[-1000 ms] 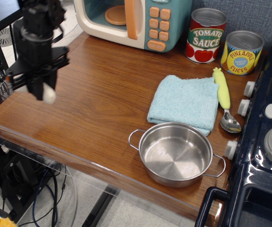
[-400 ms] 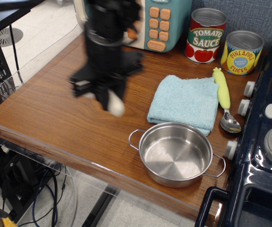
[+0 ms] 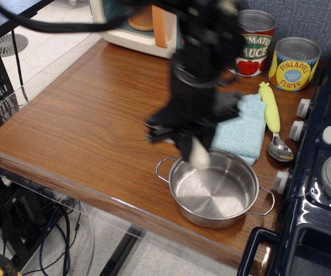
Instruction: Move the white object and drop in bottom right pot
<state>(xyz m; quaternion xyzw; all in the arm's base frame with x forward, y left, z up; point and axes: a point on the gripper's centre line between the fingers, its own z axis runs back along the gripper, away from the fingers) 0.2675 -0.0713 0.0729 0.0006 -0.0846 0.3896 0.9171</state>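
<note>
gripper (image 3: pixel 193 150) fingers clenched on the white object (image 3: pixel 198 156) | object hangs over the back-left rim of the pot (image 3: pixel 214 210), above the counter (image 3: pixel 84 126) | risk: released this far back, it may clip the rim; bounce out

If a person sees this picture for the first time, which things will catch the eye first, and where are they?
First the blurred black gripper in the middle, holding the white object just above the back-left rim of the pot at the front edge of the wooden counter. Behind it lie a light blue cloth and, at the back right, the tomato sauce can and the pineapple can.
</note>
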